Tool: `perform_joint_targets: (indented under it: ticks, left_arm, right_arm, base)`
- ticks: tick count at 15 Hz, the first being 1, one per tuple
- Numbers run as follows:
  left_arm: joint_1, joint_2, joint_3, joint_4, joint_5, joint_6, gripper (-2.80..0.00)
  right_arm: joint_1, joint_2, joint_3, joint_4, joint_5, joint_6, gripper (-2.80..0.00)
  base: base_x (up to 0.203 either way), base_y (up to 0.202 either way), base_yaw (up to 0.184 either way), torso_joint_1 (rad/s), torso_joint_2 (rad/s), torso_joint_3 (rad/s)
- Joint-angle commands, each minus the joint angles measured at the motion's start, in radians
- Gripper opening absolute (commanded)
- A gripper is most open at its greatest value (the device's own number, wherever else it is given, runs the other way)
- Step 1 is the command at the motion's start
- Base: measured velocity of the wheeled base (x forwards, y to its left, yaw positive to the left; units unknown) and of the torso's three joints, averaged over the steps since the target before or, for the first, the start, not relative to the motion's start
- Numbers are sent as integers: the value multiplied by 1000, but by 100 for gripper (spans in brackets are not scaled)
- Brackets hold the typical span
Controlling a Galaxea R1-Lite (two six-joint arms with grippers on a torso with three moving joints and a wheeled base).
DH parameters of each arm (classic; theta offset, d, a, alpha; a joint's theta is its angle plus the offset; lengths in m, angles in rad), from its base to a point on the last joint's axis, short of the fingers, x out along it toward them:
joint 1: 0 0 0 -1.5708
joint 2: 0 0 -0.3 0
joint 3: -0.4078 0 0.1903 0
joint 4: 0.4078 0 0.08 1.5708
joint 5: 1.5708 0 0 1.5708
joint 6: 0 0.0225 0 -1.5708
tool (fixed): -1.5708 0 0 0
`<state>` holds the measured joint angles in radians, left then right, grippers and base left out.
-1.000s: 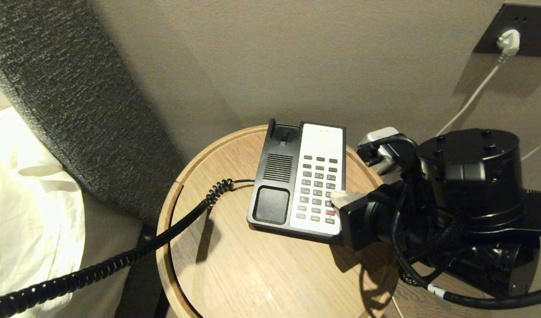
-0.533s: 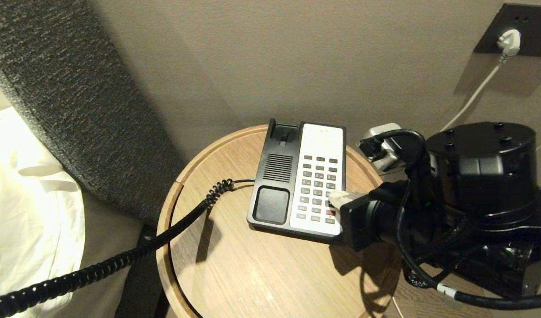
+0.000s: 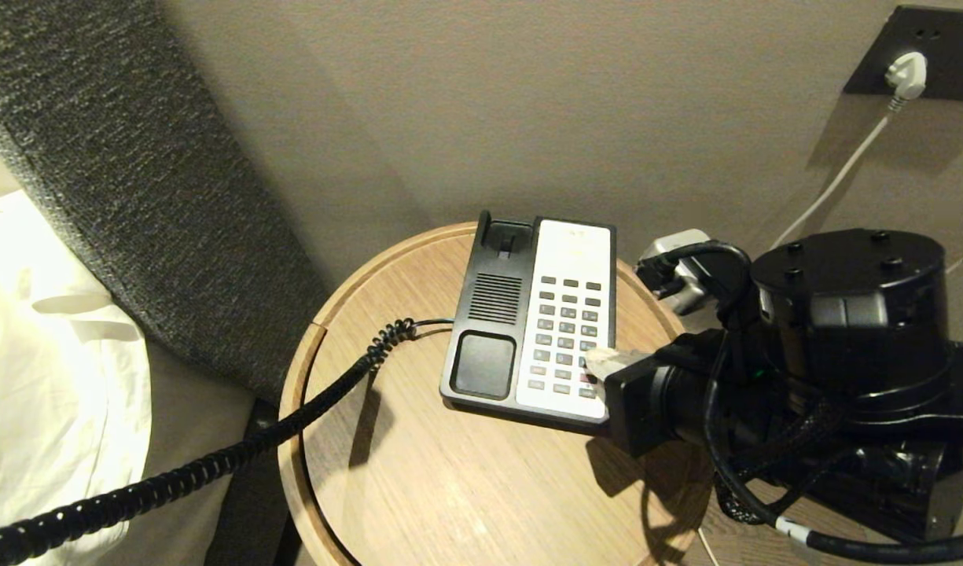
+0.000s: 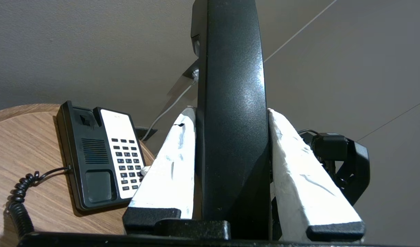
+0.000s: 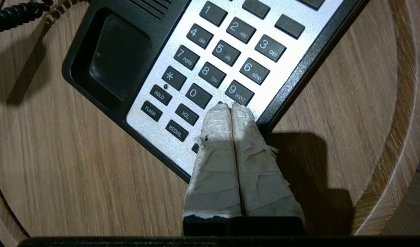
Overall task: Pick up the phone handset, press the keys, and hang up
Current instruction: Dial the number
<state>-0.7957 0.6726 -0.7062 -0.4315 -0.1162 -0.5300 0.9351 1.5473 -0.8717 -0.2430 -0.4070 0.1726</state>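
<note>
Black phone handset stands upright, clamped in left hand, off the counter. Right hand, clenched, tips down at keys, just below the 9, nearer of the two.

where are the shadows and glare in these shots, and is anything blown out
Head view: bedding at the left edge blown out; coiled cord casts a shadow on the round table. Left wrist view: speckled glare on the phone handset. Right wrist view: dark shadow beside the right gripper; sheen on the faceplate.
</note>
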Motion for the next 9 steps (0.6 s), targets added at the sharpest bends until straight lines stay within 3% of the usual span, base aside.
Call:
perform_joint_targets:
  ticks: [1,9]
  left_arm:
    - [0,-1,2,-3,0,-4,-280]
    - [0,-2,2,-4,0,-4,-280]
  right_arm:
    - [1,8,2,-4,-3,1,-280]
    - [-1,23,2,-4,-6,-7,-280]
  base:
    - [0,0,0,0,0,0]
    - [0,0,0,0,0,0]
